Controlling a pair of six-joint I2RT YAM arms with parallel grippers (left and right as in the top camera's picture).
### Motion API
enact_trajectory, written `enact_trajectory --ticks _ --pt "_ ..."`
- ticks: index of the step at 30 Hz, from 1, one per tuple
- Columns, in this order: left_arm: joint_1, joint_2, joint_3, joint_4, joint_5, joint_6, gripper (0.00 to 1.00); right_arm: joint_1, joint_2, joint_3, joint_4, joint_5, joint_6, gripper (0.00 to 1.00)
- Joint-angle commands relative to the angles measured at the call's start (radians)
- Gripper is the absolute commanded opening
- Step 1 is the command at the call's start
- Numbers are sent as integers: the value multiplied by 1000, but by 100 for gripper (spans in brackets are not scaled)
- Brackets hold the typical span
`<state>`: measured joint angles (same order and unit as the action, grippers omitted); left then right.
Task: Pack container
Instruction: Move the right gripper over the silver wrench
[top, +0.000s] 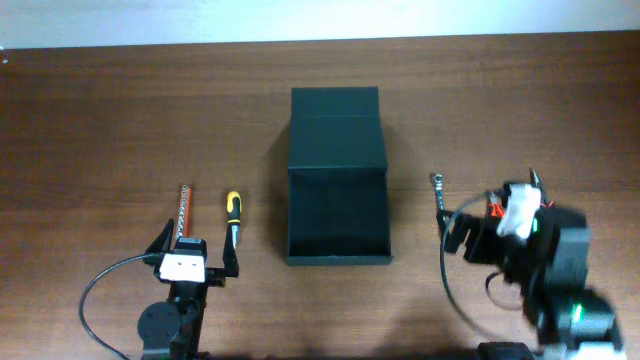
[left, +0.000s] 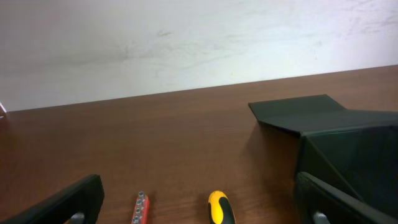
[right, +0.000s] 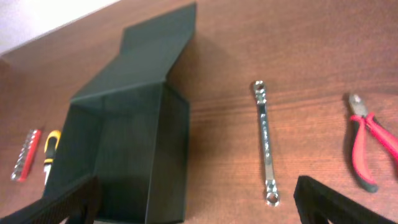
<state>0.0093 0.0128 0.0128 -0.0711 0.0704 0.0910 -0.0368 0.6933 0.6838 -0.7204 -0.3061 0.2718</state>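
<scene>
The container (top: 337, 150) is a dark green-black box in the middle of the table, with its flap lid laid back toward the far side and its inside showing nothing. It also shows in the left wrist view (left: 339, 134) and the right wrist view (right: 134, 118). My left gripper (top: 196, 252) stands open near the front edge, left of the container. Just ahead of it lie a yellow-black screwdriver (left: 221, 208) and a red bit holder (left: 140, 208). My right gripper (top: 478, 215) stands open to the container's right, with nothing between its fingers.
A silver wrench (right: 264, 140) lies on the wood right of the container, also in the overhead view (top: 439, 197). Red-handled pliers (right: 370, 146) lie further right, partly under the right arm. Black cables loop near both arm bases. A pale wall bounds the table's far edge.
</scene>
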Motion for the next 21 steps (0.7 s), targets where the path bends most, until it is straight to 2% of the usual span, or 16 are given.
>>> enact_trajectory --ticks 1,3,6,9,16,21 --pt "6 -7 -4 -5 -8 20 99 -3 362 339 -264 5 -210 99" --pt "6 -7 -4 -5 -7 20 99 -3 499 459 -401 30 -275 99" --pt "7 -7 -4 -5 -7 19 99 -3 703 617 -558 92 -283 99" --pt "7 -7 -4 -5 -8 20 99 -3 862 692 -582 97 -283 99" --pt "7 -7 -4 -5 -7 20 99 -3 1010 697 -601 102 -294 99" --pt "6 -7 -4 -5 -7 19 99 -3 1015 702 -535 161 -305 99"
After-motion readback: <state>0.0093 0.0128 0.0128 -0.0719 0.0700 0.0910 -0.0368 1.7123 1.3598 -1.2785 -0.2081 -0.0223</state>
